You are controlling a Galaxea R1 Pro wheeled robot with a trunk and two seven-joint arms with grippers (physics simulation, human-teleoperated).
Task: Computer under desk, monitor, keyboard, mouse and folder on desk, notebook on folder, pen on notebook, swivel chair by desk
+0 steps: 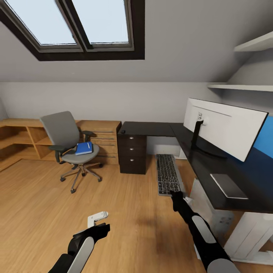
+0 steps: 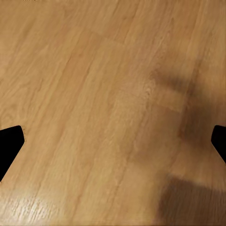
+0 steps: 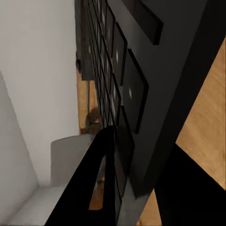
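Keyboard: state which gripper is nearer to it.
Right. The right gripper is at the keyboard, at its near end, jaws closed on it; the left gripper hangs apart, over bare floor.

You're in an attic bedroom set up as a home office. The sloped ceiling with its dark-framed skylight and the pale grey walls say loft room, over a light wood floor. A low wooden dresser runs along the far wall (long bar handles on its drawers). The L-shaped black counter, wide monitor and grey swivel chair make it a workspace, with white wall shelves above.
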